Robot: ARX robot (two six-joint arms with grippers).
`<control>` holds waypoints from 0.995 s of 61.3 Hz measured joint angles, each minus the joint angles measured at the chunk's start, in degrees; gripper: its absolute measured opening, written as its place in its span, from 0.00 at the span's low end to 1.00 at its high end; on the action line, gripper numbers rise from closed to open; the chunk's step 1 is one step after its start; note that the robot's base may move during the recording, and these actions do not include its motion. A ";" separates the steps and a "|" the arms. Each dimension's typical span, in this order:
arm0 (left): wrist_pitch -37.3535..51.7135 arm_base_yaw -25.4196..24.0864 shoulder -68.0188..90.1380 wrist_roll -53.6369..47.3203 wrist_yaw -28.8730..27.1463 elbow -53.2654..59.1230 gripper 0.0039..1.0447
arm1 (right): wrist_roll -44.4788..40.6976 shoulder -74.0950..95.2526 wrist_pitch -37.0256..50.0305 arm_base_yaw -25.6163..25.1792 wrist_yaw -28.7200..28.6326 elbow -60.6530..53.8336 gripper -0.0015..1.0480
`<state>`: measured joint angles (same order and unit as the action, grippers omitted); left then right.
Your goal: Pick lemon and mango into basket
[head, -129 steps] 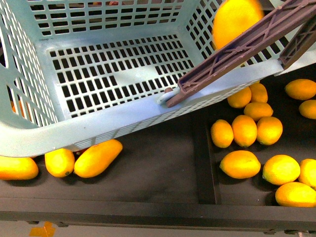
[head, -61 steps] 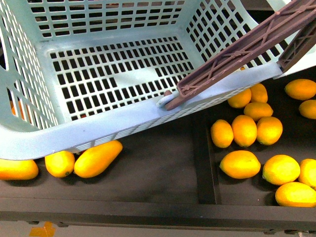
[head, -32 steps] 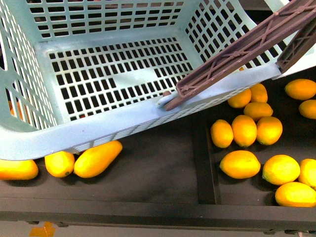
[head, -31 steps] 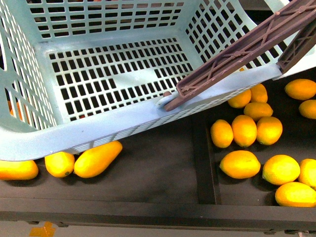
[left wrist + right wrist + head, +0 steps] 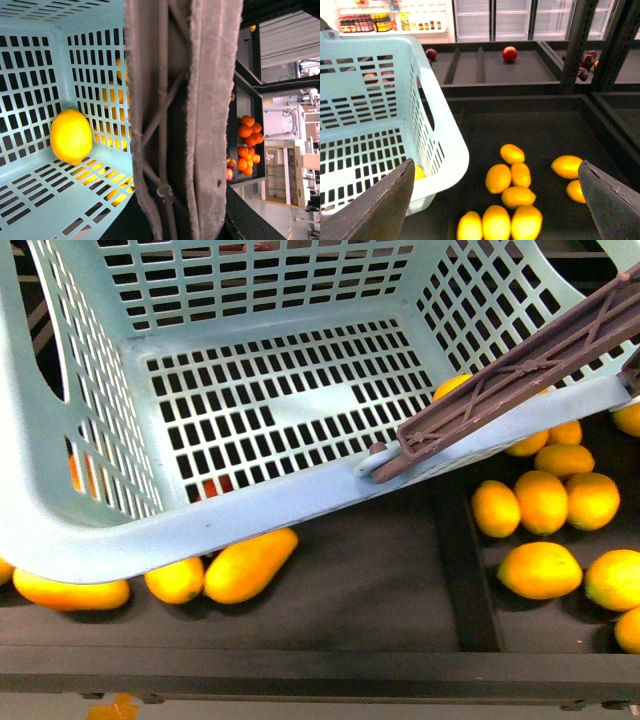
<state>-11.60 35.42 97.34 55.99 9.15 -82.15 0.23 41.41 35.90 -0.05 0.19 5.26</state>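
Note:
The aqua basket (image 5: 250,505) hangs tilted above the dark shelf and fills most of the front view. My left gripper (image 5: 180,220) is shut on its brownish handle (image 5: 185,125), which also crosses the front view (image 5: 520,365). One lemon (image 5: 71,136) lies inside the basket in a corner. A mango (image 5: 250,565) and another mango (image 5: 70,592) lie on the shelf under the basket's near rim, with a small lemon (image 5: 175,580) between them. My right gripper (image 5: 495,210) is open and empty above loose lemons (image 5: 520,197), just right of the basket (image 5: 445,145). Neither gripper shows in the front view.
A divider (image 5: 465,570) separates the mango section from the lemon section (image 5: 540,570) on the right. Mandarins (image 5: 247,145) and red fruit (image 5: 229,167) lie in bins further off. A red fruit (image 5: 509,53) sits on the back shelf.
The whole scene, basket and fruit alike, has shifted right in the front view. The large yellow fruit above the basket's far right corner two seconds ago no longer shows there.

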 joint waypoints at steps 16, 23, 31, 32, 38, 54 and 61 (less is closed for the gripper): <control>0.02 -0.57 0.00 -0.59 -1.46 0.00 0.16 | 0.00 -0.11 -0.02 0.00 -0.15 -0.13 0.92; 0.02 -0.66 0.00 -0.72 -1.68 0.00 0.16 | 0.00 -0.13 -0.02 0.00 -0.17 -0.20 0.92; 0.00 -0.66 0.00 -0.68 -0.94 0.00 0.16 | -0.02 -0.11 -0.02 0.00 -0.22 -0.20 0.92; 0.02 -0.66 0.00 -0.66 -0.85 0.00 0.16 | 0.00 -0.11 -0.02 0.00 -0.17 -0.20 0.92; 0.02 -0.57 0.00 -0.48 -0.52 0.00 0.16 | 0.00 -0.17 -0.02 0.00 -0.15 -0.20 0.92; 0.00 -1.73 -0.07 -0.98 -2.99 0.00 0.16 | -0.02 -0.13 -0.02 0.07 -0.52 -0.20 0.92; 0.00 -1.64 -0.04 -2.34 -2.75 0.00 0.16 | -0.02 -0.11 -0.02 0.04 -0.42 -0.20 0.92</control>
<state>-11.60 33.78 97.30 53.65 6.39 -82.15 0.21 41.30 35.88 -0.01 -0.23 5.06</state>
